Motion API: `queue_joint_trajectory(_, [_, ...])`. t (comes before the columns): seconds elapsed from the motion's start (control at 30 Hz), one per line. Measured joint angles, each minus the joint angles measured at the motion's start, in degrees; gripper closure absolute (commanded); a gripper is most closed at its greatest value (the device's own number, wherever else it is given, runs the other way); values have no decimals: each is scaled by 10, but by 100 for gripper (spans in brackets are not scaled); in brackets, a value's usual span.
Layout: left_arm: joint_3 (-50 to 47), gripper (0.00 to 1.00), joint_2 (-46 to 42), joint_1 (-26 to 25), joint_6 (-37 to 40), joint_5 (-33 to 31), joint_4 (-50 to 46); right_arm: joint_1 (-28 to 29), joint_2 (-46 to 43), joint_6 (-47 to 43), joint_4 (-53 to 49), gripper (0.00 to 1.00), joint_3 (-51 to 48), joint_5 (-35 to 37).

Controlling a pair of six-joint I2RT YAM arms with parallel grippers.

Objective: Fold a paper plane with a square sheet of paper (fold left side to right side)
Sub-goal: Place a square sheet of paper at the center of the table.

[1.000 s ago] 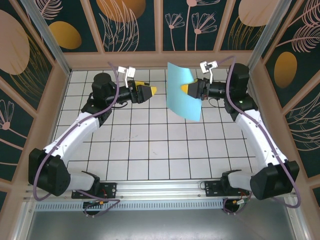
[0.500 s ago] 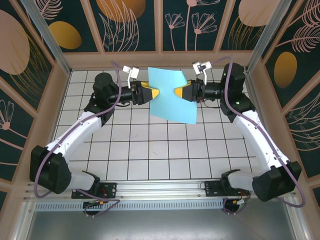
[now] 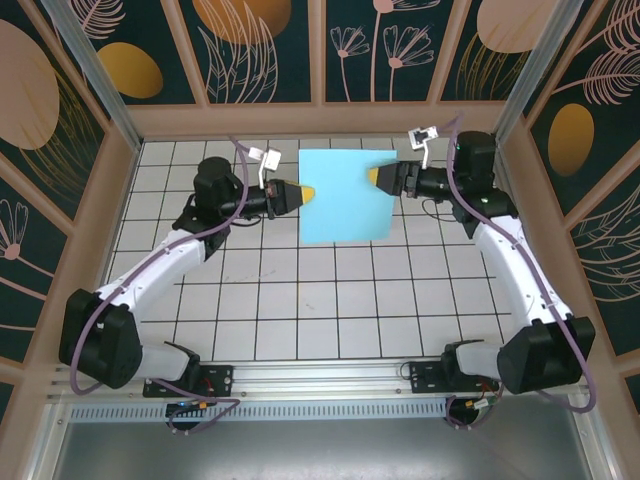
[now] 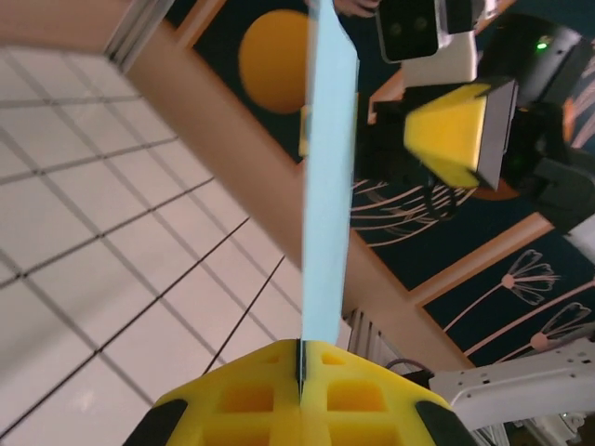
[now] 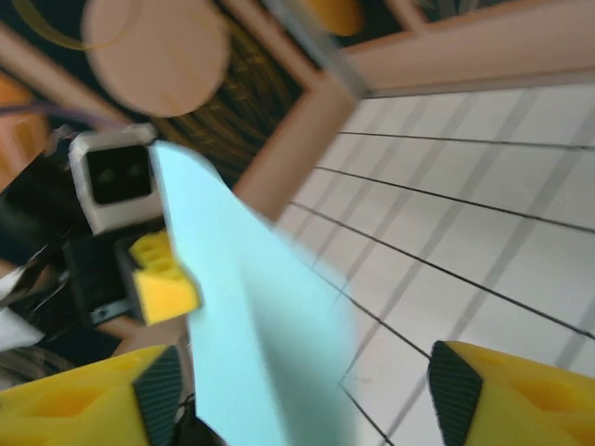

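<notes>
Holding the square sheet of paper up off the desk, the left fingers are clenched on its left edge. On the left wrist view you can see them pinched tight on that edge, with the sheet rising away edge-on. Over on the other side, the right fingers are spread wide and gripping nothing. They sit right at the sheet's upper right edge, and whether they touch it I can't tell. So the left arm alone carries the paper, above the far tiles of the desk, between the two arms.

As for progress, I'd call this very early. The sheet looks flat and plain, with no crease I can make out and no pointed dart shape anywhere. By my reading the left-to-right fold is not yet made, and every later fold of the plane is left to do too.
</notes>
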Motion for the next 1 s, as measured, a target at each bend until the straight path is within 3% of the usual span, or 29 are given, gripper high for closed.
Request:
queue_joint_trajectory(0.33, [-56, 100, 117, 0, -31, -82, -48, -14, 39, -1, -34, 20, -102, 152])
queue_joint_trajectory(0.7, [23, 100, 250, 0, 4, -147, -151, 49, 102, 26, 10, 28, -156, 173])
queue_joint_trajectory(1.0, [58, 100, 266, 0, 41, -175, -209, 117, 227, 72, 75, 32, -135, 164])
